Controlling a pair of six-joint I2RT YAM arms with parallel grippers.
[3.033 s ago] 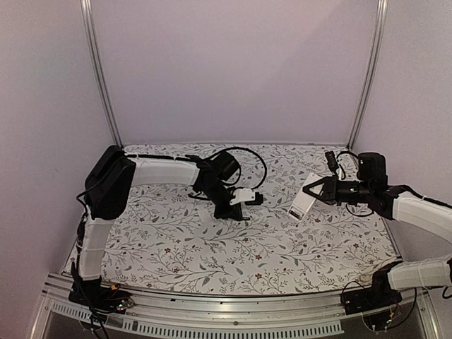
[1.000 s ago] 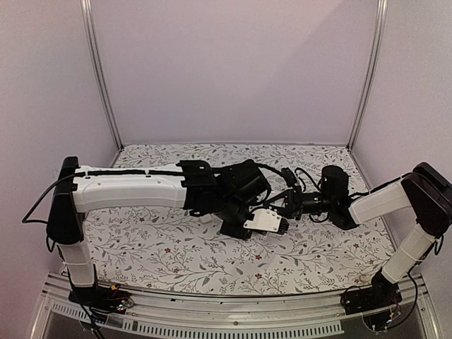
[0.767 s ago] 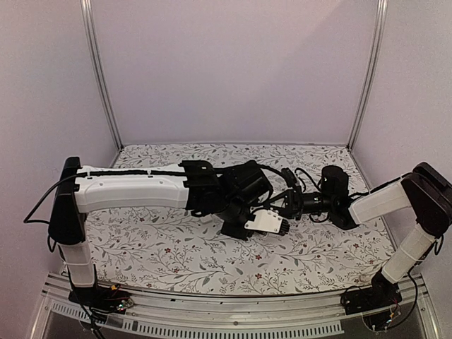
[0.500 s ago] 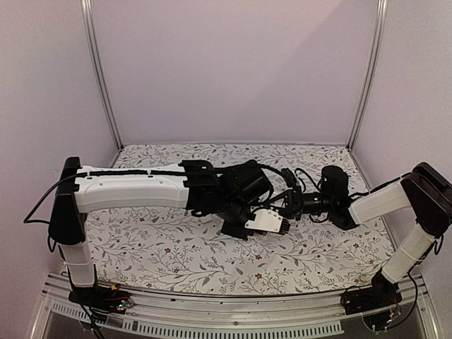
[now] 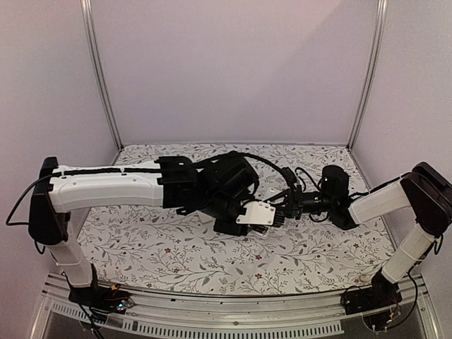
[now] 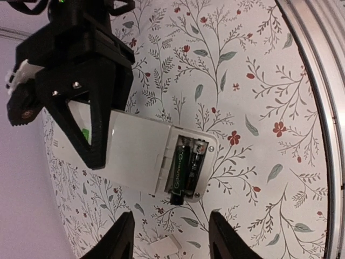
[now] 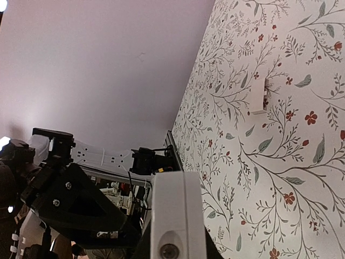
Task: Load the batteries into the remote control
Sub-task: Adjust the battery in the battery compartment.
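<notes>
- Lilac walls close in a floral table (image 5: pixel 169 247), with both arms meeting over its middle.
- Left arm (image 5: pixel 113 187) reaches in from the left edge. The left claw (image 6: pixel 172 233) is released, fingers spread with nothing between them, just beside the remote's open end.
- Right arm (image 5: pixel 381 201) comes from the right edge. The right claw (image 5: pixel 277 212) is clenched on the remote (image 6: pixel 137 154), held back-up over the table's middle.
- Both batteries (image 6: pixel 186 170) lie side by side in the uncovered bay. The cover (image 6: pixel 163 247) lies apart on the table.
- Risk: with no cover on, a tilt of the remote could spill the batteries. One may sit proud of the bay, and a nudge from the left claw could unseat it.
- Hidden: the button face is turned away, the top view buries most of the remote behind the left wrist, and the polarity marks are unreadable.
</notes>
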